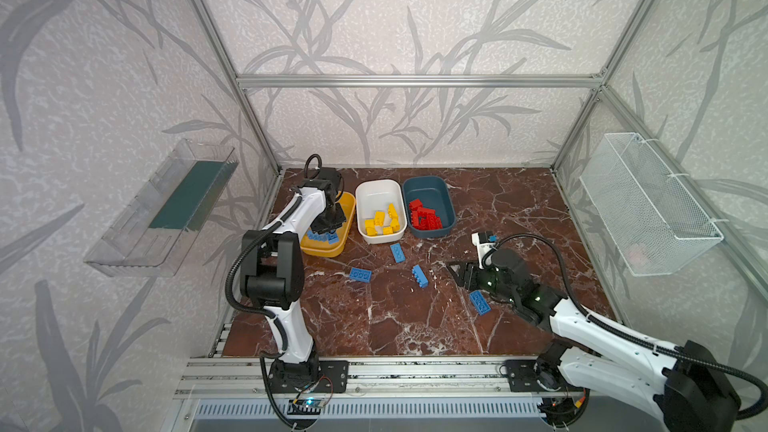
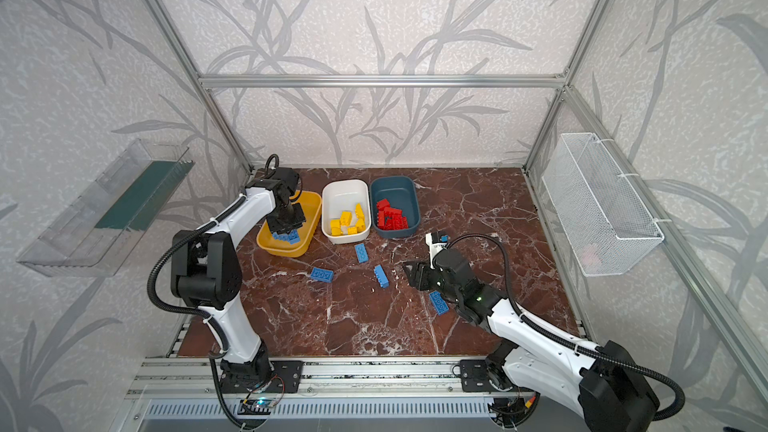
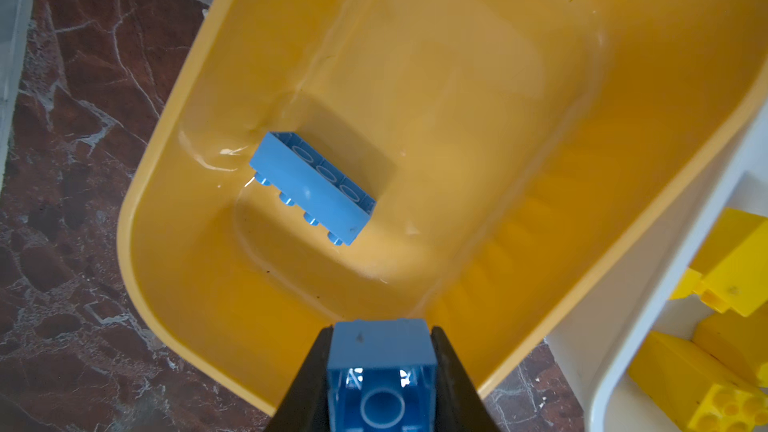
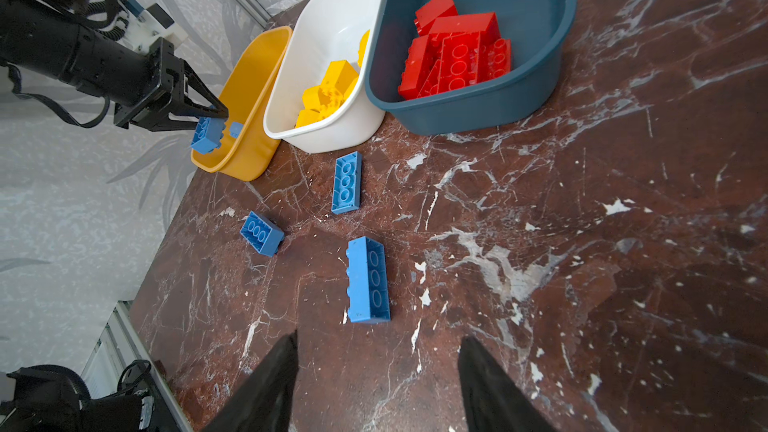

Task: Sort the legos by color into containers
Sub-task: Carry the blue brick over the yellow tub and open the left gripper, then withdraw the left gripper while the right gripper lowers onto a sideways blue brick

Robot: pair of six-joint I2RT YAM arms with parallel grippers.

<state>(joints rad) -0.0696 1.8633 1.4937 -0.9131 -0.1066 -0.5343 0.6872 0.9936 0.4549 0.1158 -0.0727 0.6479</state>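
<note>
Now our left gripper (image 3: 381, 328) holds a blue brick (image 3: 382, 353) over the yellow tub (image 3: 137, 201) by the table's (image 1: 395, 317) left edge, so we let go low; right gripper (image 4: 378, 336) hangs open, empty.

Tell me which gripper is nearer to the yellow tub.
Left. The left gripper hangs over the yellow tub, shut on a blue brick. The right gripper stands open over the table, near the middle of both top views.

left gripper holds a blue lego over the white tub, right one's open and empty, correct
No: the left gripper holds the blue lego over the yellow tub, as the left wrist view shows. The right gripper is open and empty.
</note>
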